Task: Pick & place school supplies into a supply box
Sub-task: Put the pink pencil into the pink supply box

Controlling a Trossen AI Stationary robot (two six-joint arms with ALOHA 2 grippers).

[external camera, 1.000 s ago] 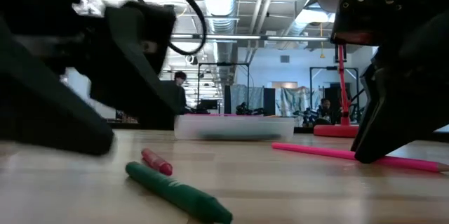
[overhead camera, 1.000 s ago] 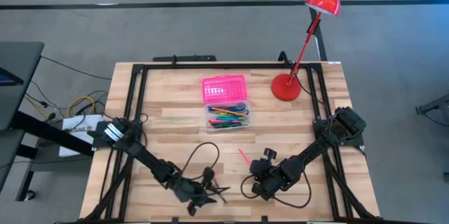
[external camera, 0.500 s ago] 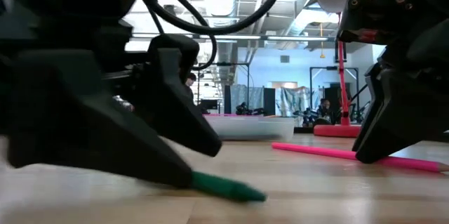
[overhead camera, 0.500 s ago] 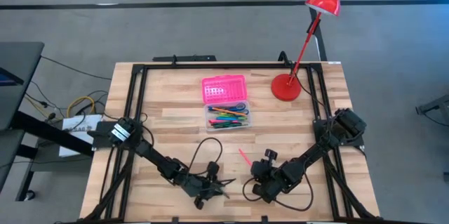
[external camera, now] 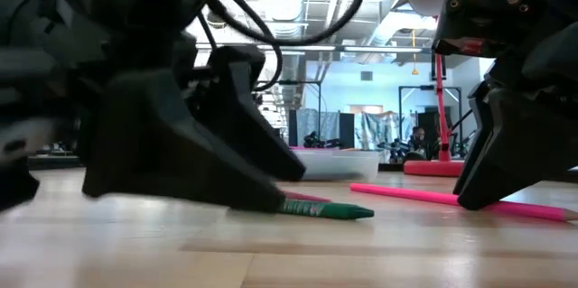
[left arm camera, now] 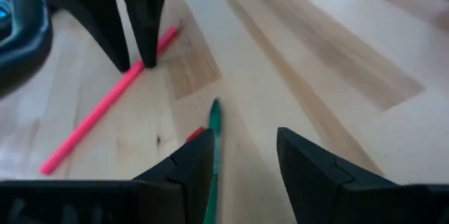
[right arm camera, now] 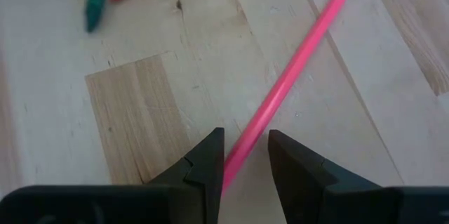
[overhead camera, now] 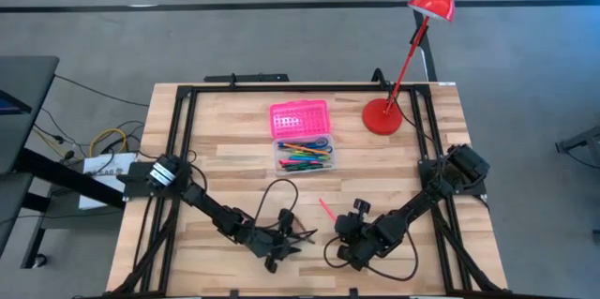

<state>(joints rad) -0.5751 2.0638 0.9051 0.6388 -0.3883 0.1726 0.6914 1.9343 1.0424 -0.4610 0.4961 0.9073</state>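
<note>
The supply box, with its pink lid [overhead camera: 300, 118] and clear base [overhead camera: 305, 156] holding several pens, sits at the table's far middle. A pink pen [overhead camera: 325, 208] lies flat near the front. My right gripper [right arm camera: 245, 140] is open, one finger on each side of that pen's near part. A green pen [left arm camera: 213, 126] and a red crayon [left arm camera: 196, 135] lie on the wood to its left. My left gripper [left arm camera: 242, 143] is open and low over them, with the green pen running along the inner edge of one finger. My left gripper meets the green pen's side [left arm camera: 212, 182] with the inner edge of one finger [left arm camera: 189, 164]. The fingers slant down from the table's left and lie along the pen. The pen lies flat on the table, its tip [external camera: 359, 210] sticking out past the finger. My right gripper straddles the pink pen [right arm camera: 242, 155]; I cannot tell whether a finger touches it.
A red desk lamp stands on its round base [overhead camera: 382, 116] at the far right, its arm leaning over the table's edge. Black cables [overhead camera: 272, 201] loop above the left arm. A black frame [overhead camera: 281, 87] runs around the tabletop.
My left gripper has gone toward the table's far edge and a little toward the right edge, staying low. The green pen has slid along the table with it and turned about. The red crayon has shifted too.
</note>
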